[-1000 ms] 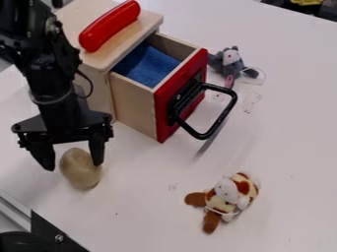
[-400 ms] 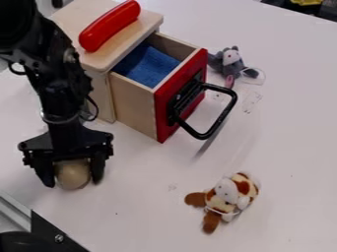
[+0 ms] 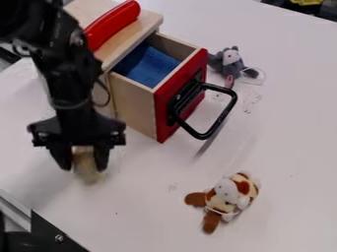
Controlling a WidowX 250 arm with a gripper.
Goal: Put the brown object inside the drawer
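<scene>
Brown object is gripped in the hand, near the open drawer, and should be raised clear of the wooden side wall before release over the blue cloth.

Camera above table, fairly near, facing down aslant.

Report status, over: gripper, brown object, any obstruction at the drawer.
Gripper closed around brown object, left of the drawer in view. Drawer open, blue cloth inside. Cloth probably no obstacle, over.
</scene>
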